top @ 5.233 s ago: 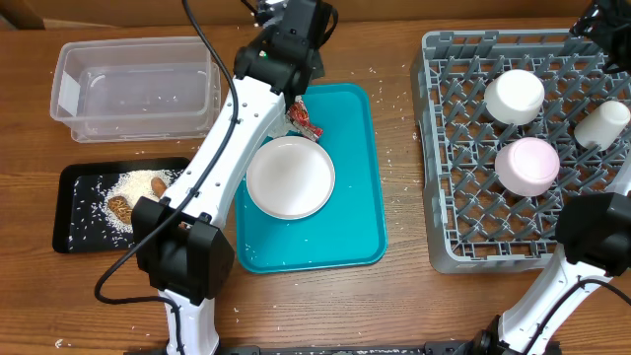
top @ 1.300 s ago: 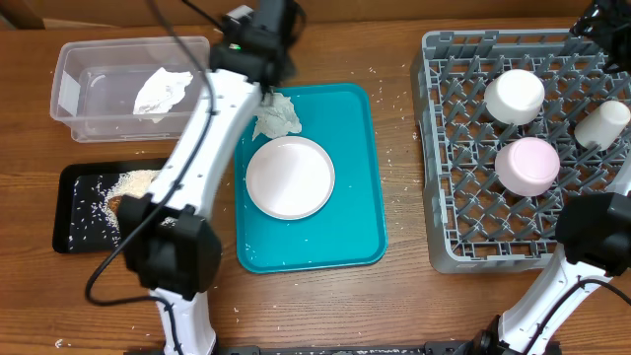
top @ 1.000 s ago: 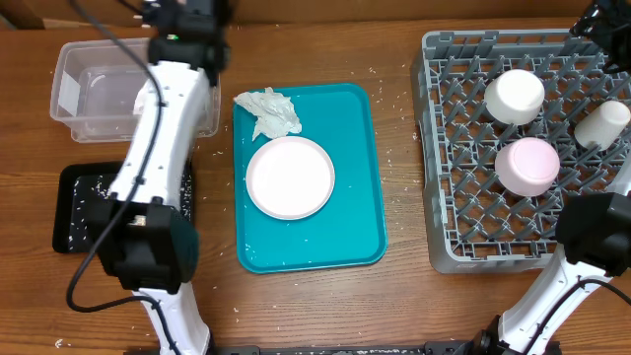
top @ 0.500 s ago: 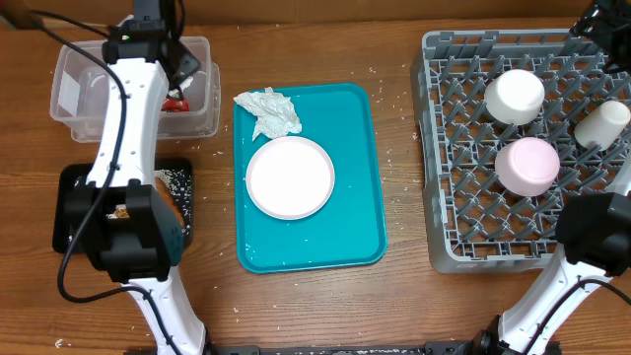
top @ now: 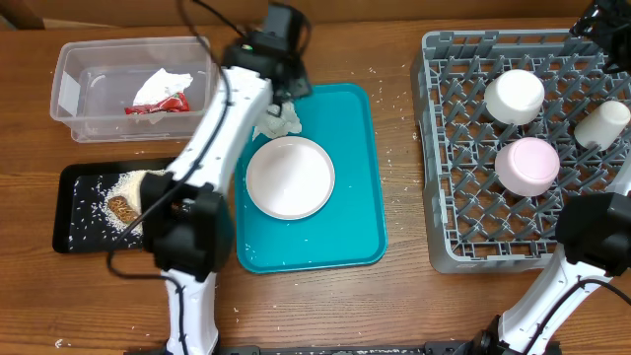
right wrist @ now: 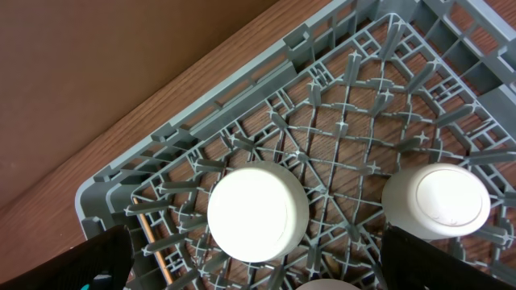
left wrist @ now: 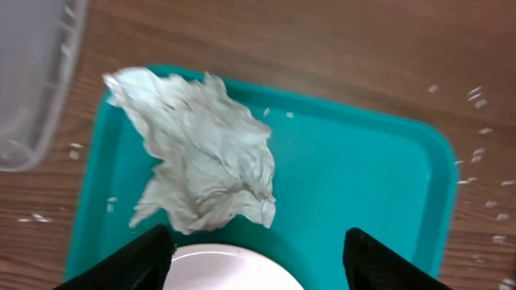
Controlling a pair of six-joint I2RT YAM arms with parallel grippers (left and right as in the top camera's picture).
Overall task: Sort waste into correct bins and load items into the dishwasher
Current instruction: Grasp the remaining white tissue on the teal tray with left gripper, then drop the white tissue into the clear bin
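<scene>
Far-left corner of the counter: clear tub (top: 128,43) contains one napkin (top: 158,87) and the red wrapper (top: 156,105). Left tool (left wrist: 266,251): fingers apart, empty, above a second napkin (left wrist: 201,153) at the far-left corner of the teal tray (left wrist: 363,185). Right edge: rack (top: 473,237); right tool (right wrist: 262,258) fingers apart, empty, above it.

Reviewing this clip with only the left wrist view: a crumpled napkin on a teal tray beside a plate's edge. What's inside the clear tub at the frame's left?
Observer: The clear tub holds a white napkin and a red wrapper.
Operator: And the other bin?
Observer: The black tray carries rice and a brown lump.
Operator: Any dishes loaded?
Observer: The grey rack holds a white bowl, a pinkish bowl and a cup.
</scene>
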